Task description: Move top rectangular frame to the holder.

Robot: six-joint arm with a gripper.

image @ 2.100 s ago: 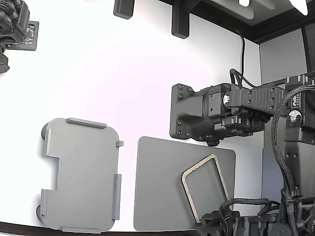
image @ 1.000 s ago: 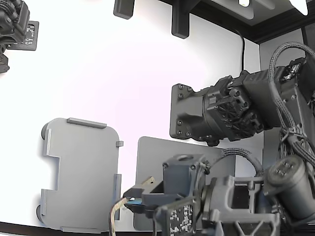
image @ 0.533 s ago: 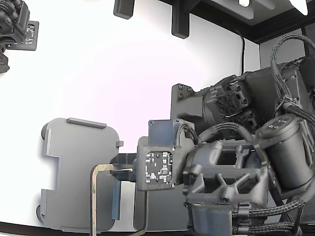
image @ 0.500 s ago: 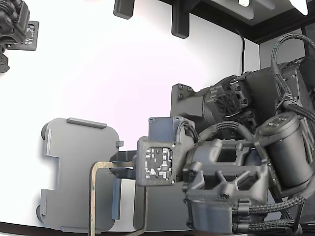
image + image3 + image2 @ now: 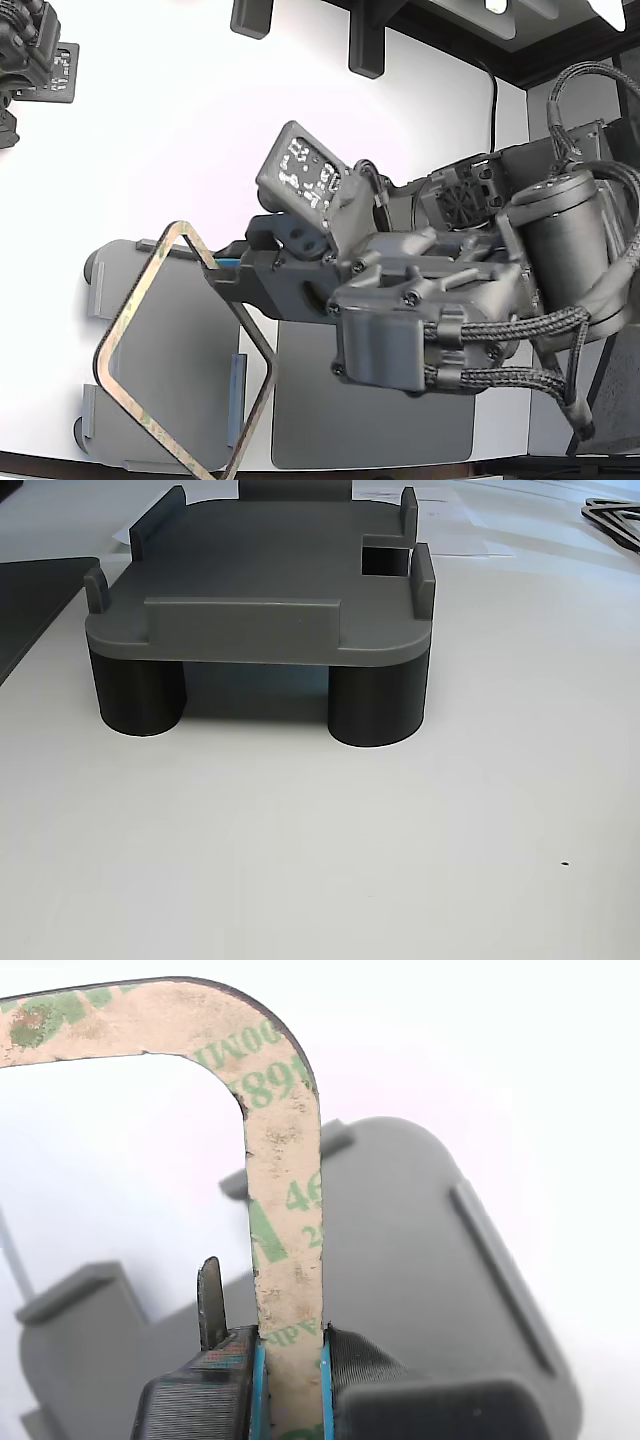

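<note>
Gripper (image 5: 290, 1380) is clamping one side of the top rectangular frame (image 5: 140, 300), jaws pinched tight on the strip between blue-edged pads. Frame is hanging tilted in the air over the holder (image 5: 170, 300), rotated diamond-wise in the exterior view, not seated in it. Frame is showing as a thin flat tan strip with rounded corners, hollow centre, mottled paper-like face with faded green print (image 5: 285, 1200). Holder is sitting on the white table (image 5: 150, 150): matte light grey plate, raised edge tabs, stepped notch, round feet (image 5: 375, 705). Darker flat mat (image 5: 370, 400) is lying just beside it.
</note>
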